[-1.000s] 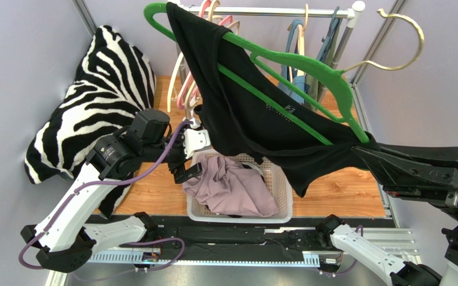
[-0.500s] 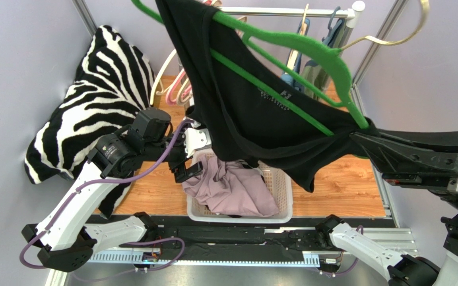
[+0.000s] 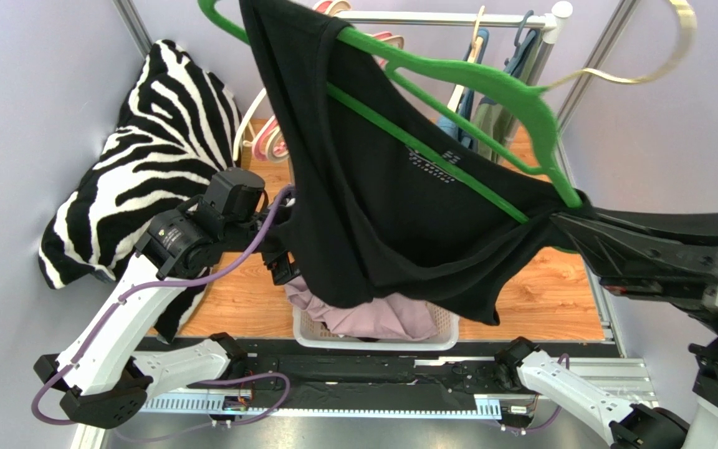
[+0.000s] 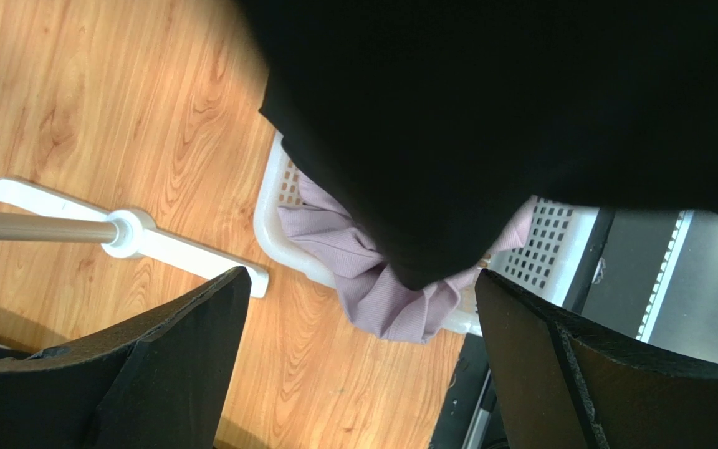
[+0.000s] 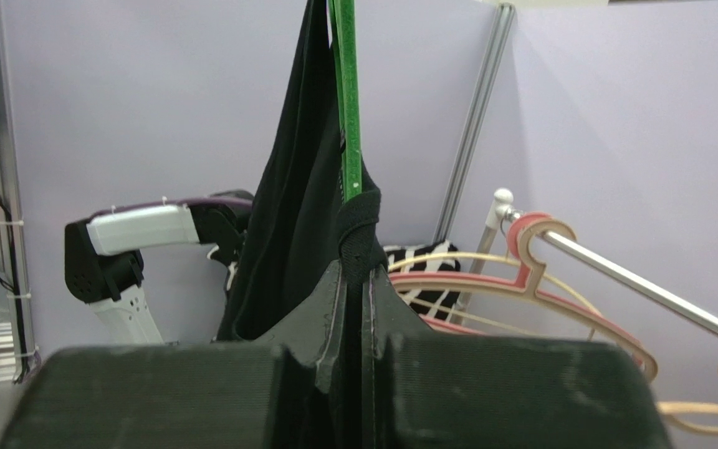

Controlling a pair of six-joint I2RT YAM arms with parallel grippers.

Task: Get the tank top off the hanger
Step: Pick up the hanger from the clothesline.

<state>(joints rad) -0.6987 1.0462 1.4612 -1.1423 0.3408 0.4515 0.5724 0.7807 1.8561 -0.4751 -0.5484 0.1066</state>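
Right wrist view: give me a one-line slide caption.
Right pincer clamped on the green hanger and black tank top, spare hangers on the rail behind.

I read the tank top point(image 3: 381, 215) as plain black with a small pale print, the hanger point(image 3: 513, 94) as bright green. The cloth point(image 3: 147, 159) at left is black-and-white zebra stripe. Basket point(image 3: 372, 339) white, garment point(image 3: 381, 318) inside dusty mauve. Desk point(image 3: 236, 299) orange-brown wood grain. Spare hanger point(image 5: 484, 279) pink, another hanger point(image 3: 648, 72) gold. Walls point(image 3: 35, 112) lilac.
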